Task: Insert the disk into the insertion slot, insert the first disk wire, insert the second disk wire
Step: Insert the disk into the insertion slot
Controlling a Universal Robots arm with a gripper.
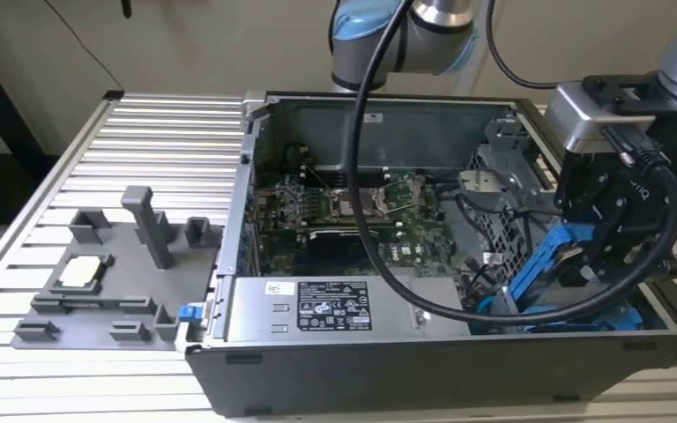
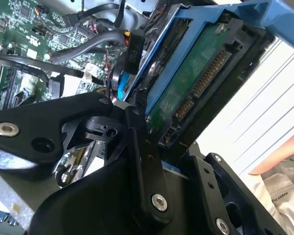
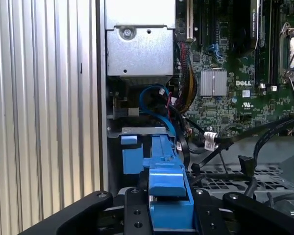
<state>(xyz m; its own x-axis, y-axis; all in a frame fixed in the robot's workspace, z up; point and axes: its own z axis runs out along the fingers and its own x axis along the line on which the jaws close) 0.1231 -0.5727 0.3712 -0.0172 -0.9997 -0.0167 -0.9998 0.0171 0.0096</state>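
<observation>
My gripper (image 1: 578, 269) is shut on the disk (image 1: 550, 264), a drive clipped in a bright blue frame. The disk stands steeply tilted over the near corner of the open computer case at the exterior view's right, its lower end down inside. In the second wrist view the disk (image 2: 201, 73) shows its green circuit side and connector row, with a black finger (image 2: 142, 147) pressed on its edge. In the first wrist view the blue frame (image 3: 169, 183) sits between my fingers, pointing at the grey metal insertion slot (image 3: 142, 130). Loose black wires with plugs (image 3: 245, 164) lie beside it.
The motherboard (image 1: 351, 207) fills the case floor. A labelled grey power supply box (image 1: 315, 304) sits along the near wall. A perforated grey cage (image 1: 497, 225) stands beside the disk. On the ribbed table at the exterior view's left rests a grey fixture plate (image 1: 103, 273).
</observation>
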